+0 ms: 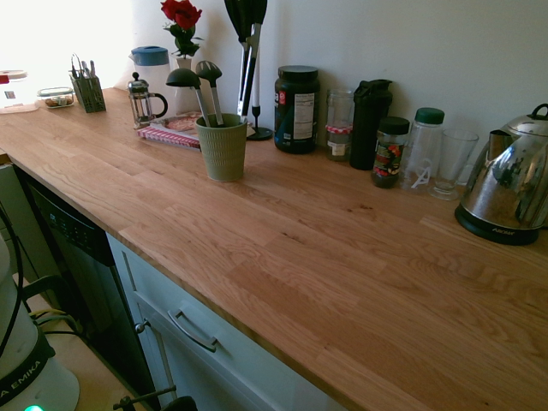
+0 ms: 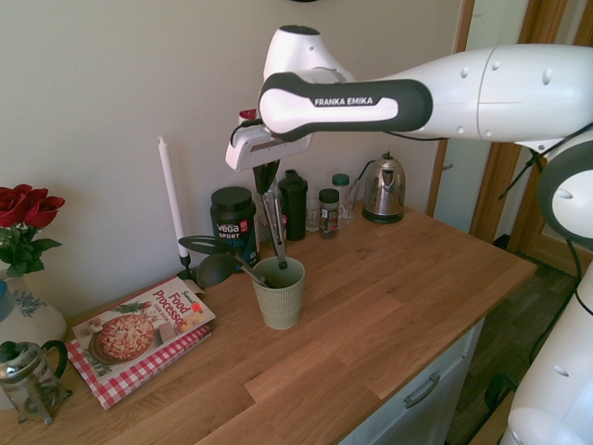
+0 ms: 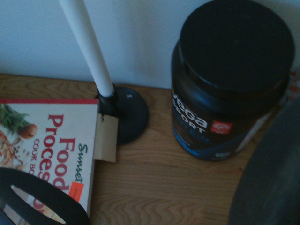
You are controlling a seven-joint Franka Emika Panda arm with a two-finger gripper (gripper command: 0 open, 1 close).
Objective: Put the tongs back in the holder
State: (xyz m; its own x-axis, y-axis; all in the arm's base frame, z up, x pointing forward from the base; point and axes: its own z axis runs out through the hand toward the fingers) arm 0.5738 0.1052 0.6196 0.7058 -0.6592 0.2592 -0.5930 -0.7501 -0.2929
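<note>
One pair of tongs (image 2: 274, 227) is hanging near-vertical from the gripper (image 2: 266, 176), whose fingers are clenching its upper end; in the first exterior view the tongs (image 1: 251, 73) are showing behind the holder. The long axis is running 12-to-6, tips pointing down just above the rim of the sage-green holder (image 2: 280, 294), at about the cup's 11 o'clock edge. Two black ladles (image 2: 211, 257) are leaning out of the holder toward 9 o'clock. Judgement: the coming move is needing a small shift toward 5 o'clock, then a straight descent, avoiding the ladle handles. The wrist view is showing the cookbook (image 3: 44, 154), candle (image 3: 86, 47) and protein tub (image 3: 232, 79).
</note>
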